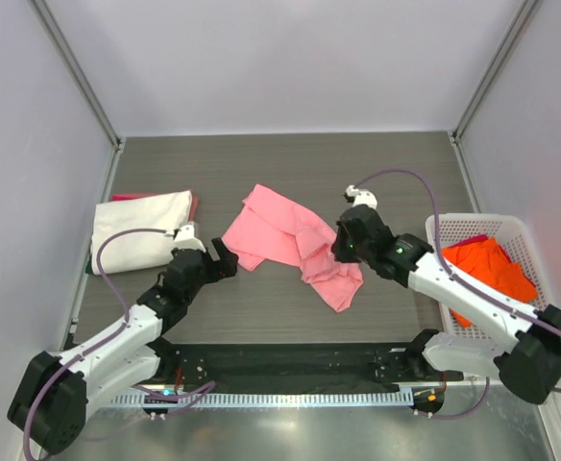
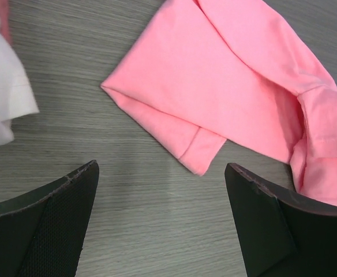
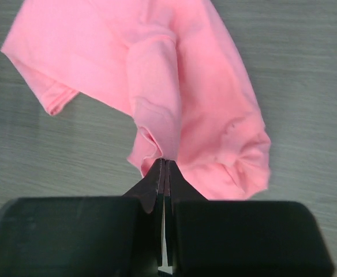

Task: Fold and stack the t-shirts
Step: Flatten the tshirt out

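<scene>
A light pink t-shirt (image 1: 290,245) lies crumpled in the middle of the table. My right gripper (image 1: 343,245) is shut on a gathered fold at its right side; in the right wrist view the fingertips (image 3: 164,163) pinch the pink cloth (image 3: 174,86). My left gripper (image 1: 225,261) is open and empty just left of the shirt, above bare table (image 2: 161,167), with the shirt's corner (image 2: 226,86) ahead of it. A folded cream-white t-shirt (image 1: 138,230) lies at the left with a red edge (image 1: 194,204) under it. An orange t-shirt (image 1: 487,264) sits in the basket.
The white mesh basket (image 1: 477,221) stands at the right table edge. Side walls close in the table on the left, right and back. The cream-white shirt's edge (image 2: 1,86) shows at the left of the left wrist view.
</scene>
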`<state>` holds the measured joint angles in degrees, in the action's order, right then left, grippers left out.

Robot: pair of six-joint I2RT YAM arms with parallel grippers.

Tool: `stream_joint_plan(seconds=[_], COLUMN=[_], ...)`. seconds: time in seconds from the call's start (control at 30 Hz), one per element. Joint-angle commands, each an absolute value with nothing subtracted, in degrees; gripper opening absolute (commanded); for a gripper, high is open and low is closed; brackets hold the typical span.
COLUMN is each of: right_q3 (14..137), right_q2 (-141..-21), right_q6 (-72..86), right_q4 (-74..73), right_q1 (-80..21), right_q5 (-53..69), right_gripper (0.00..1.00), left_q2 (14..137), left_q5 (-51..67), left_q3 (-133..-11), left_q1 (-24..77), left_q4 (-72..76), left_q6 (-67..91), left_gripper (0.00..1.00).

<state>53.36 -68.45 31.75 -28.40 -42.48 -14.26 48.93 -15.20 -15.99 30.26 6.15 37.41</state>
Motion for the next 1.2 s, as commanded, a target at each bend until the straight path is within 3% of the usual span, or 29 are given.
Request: stream_joint_plan(seconds=[0.0, 0.1, 0.27, 0.33, 0.37, 0.43, 0.53, 0.7, 1.17], right_q3=[48.3, 46.0, 41.8, 41.0, 40.5, 40.1, 39.5, 39.5, 42.6], right_q2=[-63.8, -64.1, -62.1, -61.8, -62.1, -63.0, -63.1, -64.3, -80.6], right_q6=[32.8, 31.5, 32.8, 33.0, 32.8, 32.6, 32.6, 31.6, 32.9], right_q4=[-30.8, -30.6, -29.7, -29.4, -29.2, -28.9, -26.8, -23.6, -25.5], right_q1=[-41.7, -43.6, -49.7, -50.4, -50.4, -50.4, -50.6, -52.3, -56.3], right_q5=[-8.5, 3.7, 5.4, 5.4, 4.8, 3.9, 2.1, 0.3, -12.0], right_gripper=[0.01, 0.01, 0.04, 0.15, 0.30, 0.47, 0.56, 0.59, 0.53], left_q2=[51.0, 52.3, 51.2, 50.6, 50.5, 50.4, 50.8, 50.8, 51.1], left_q5=[-9.9, -8.2, -7.8, -7.6, -7.6, -7.0, -6.5, -6.5, -6.2], left_q3=[-18.9, -19.2, -18.8, -18.3, -18.2, -18.2, -18.3, -18.3, -18.4], left_q1=[30.2, 30.2, 30.2, 30.2, 30.2, 30.2, 30.2, 30.2, 30.2], left_q4=[10.9, 11.9, 12.0, 12.4, 12.7, 12.9, 13.1, 13.2, 13.3], left_q6=[35.9, 35.6, 35.5, 35.4, 35.3, 35.2, 35.2, 35.1, 35.0], left_gripper=[0.90, 0.90, 0.90, 0.89, 0.90, 0.90, 0.90, 0.89, 0.90])
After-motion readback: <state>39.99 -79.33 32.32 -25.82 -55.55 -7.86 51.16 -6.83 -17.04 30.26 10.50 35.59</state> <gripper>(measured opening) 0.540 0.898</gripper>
